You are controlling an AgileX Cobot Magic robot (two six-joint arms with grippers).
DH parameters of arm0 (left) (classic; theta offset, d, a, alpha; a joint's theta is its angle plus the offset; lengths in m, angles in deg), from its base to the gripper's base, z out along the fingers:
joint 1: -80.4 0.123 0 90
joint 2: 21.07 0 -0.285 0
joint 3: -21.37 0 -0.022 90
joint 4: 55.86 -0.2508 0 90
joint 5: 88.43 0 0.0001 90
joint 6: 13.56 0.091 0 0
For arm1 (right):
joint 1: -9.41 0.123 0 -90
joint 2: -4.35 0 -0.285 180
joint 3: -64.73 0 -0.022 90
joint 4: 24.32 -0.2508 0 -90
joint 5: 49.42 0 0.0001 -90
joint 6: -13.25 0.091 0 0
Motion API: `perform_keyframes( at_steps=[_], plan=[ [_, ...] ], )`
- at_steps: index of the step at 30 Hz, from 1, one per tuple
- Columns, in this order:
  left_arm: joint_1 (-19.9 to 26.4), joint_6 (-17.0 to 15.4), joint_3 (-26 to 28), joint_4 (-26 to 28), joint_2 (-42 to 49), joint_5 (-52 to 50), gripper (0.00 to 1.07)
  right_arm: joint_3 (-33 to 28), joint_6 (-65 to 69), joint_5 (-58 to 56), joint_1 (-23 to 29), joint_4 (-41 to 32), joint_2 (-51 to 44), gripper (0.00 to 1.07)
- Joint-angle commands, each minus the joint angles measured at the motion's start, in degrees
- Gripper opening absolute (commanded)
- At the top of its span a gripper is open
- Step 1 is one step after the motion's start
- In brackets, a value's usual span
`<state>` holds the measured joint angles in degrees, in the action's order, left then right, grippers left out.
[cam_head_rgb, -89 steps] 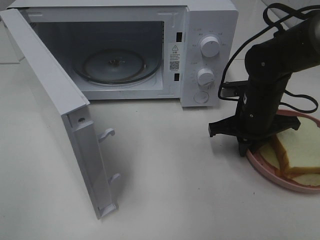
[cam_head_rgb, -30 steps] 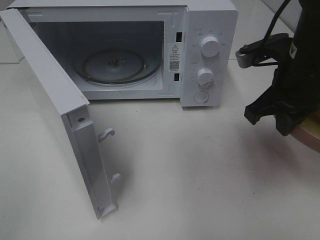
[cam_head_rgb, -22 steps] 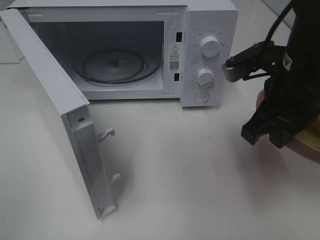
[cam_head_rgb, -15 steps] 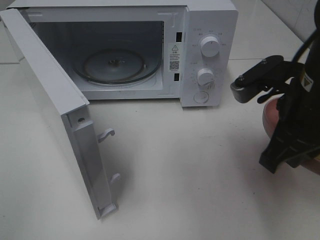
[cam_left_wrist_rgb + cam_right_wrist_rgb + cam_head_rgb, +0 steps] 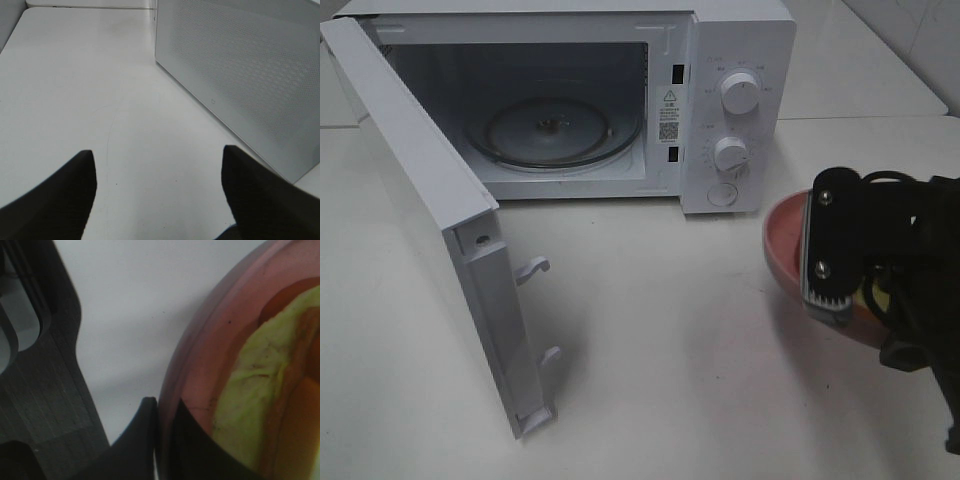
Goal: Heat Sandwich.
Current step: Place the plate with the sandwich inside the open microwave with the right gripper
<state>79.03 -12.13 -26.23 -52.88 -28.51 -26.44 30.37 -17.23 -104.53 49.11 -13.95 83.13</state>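
Up comes the plate (image 5: 782, 240): three seconds back it lay flat on the table right of the microwave (image 5: 720, 60). Now it's in the air and closer in, just off the microwave's front right corner, below the dials.

Working left to right, my left claw (image 5: 157, 170) hangs out beyond the open door (image 5: 240, 75), jaws spread wide, with nothing between them but bare table. Microwave next: door swung fully out, turntable (image 5: 555, 130) bare.

Then the action, right of the microwave. My right claw (image 5: 159, 412) is pinched almost closed on the plate's rim, a finger either side, and that's all it has hold of. The sandwich (image 5: 240, 395) rides on the plate, untouched, green filling poking out past the crust.

I'd call the sandwich light, soft and squashy. It's also loose, since nothing pins it, so a tilt could slide it across that smooth plate, and from the high view the plate does look tipped. No grabbing the bread, it would crush. The stiff rim is the place to hold, though I reckon a one-edge pinch on a smooth plate could twist or slip.
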Motion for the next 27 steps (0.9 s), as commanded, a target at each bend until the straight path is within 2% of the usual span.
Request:
perform_keyframes(
  at_steps=[1,7,17,27],
  plan=[
    [-0.2,-0.2,-0.2,0.1,1.3,-0.7,0.67,-0.1,-18.3,1.3,0.4,-2.7,-0.3,0.00],
    [-0.2,-0.2,-0.2,0.1,1.3,-0.7,0.67,-0.1,-35.0,5.0,0.4,-3.1,-0.3,0.00],
    [-0.2,-0.2,-0.2,0.1,1.3,-0.7,0.67,-0.1,-40.6,15.3,0.4,-3.0,0.2,0.00],
    [-0.2,-0.2,-0.2,0.1,1.3,-0.7,0.67,0.4,-48.8,17.5,0.4,-3.2,5.4,0.00]
  ],
)
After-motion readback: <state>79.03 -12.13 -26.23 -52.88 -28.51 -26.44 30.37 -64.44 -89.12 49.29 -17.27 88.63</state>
